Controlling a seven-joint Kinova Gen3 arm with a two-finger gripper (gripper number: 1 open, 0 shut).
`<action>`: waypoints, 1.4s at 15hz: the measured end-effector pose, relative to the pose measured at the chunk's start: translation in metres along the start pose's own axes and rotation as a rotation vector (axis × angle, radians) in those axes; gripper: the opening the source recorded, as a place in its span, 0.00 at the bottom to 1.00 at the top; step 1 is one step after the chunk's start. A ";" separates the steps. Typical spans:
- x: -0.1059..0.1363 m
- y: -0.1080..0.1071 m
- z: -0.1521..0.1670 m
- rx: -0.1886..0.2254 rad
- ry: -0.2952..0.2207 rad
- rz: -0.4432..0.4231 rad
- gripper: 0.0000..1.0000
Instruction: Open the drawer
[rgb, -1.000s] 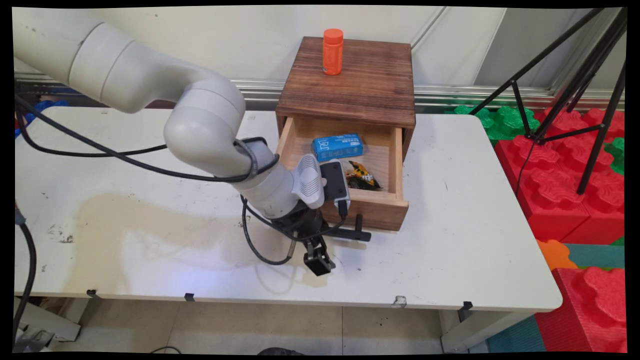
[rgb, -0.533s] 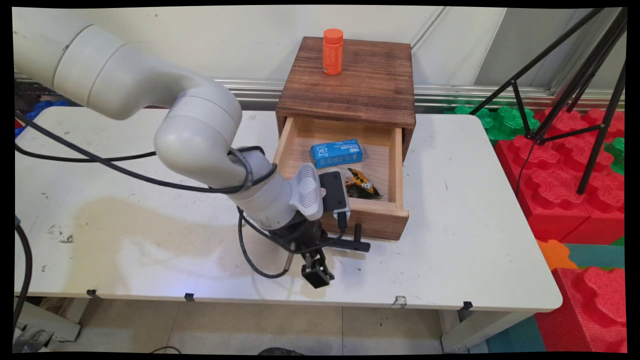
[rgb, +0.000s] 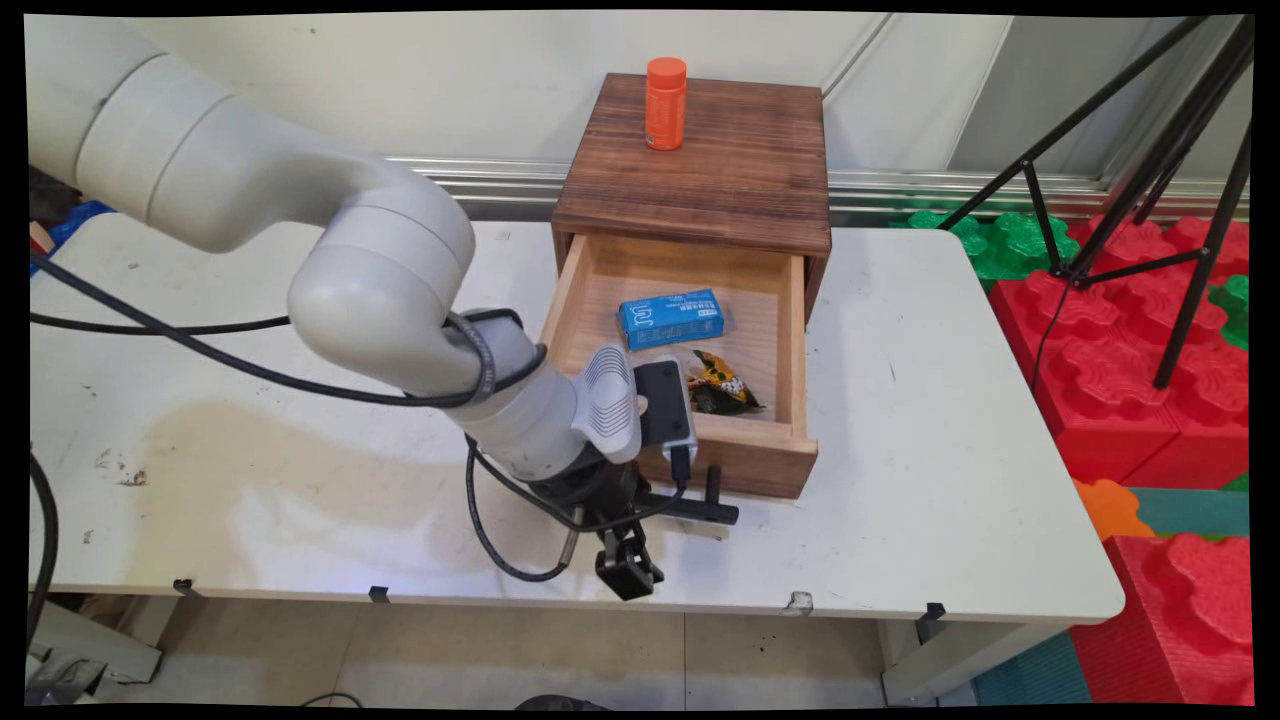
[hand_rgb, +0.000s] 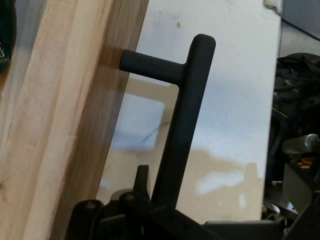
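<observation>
Since the earlier frames the drawer (rgb: 690, 350) had slid farther out of the wooden cabinet (rgb: 700, 160) toward the bench's near edge, and the arm had drawn back with it.

White bench (rgb: 930, 440) lay beneath the end effector. Cabinet stood beyond it, against the wall. Open drawer sat just past the end effector, front panel facing it.

Black handle (rgb: 708, 505) on the drawer front: end effector (rgb: 640, 520) was clamped on its bar; in the hand view the bar (hand_rgb: 185, 125) ran straight down into the linkage.

Inside the drawer, beyond the end effector: blue box (rgb: 672, 318) farther in, small orange-and-dark wrapped packet (rgb: 722, 382) nearer the front. Orange bottle (rgb: 665, 102) stood upright on the cabinet top, well apart from the end effector.
</observation>
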 end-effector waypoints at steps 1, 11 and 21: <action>-0.001 0.001 0.000 -0.001 -0.001 0.000 1.00; -0.005 0.016 -0.005 -0.009 -0.012 0.007 1.00; -0.005 0.025 -0.010 0.004 -0.010 0.011 1.00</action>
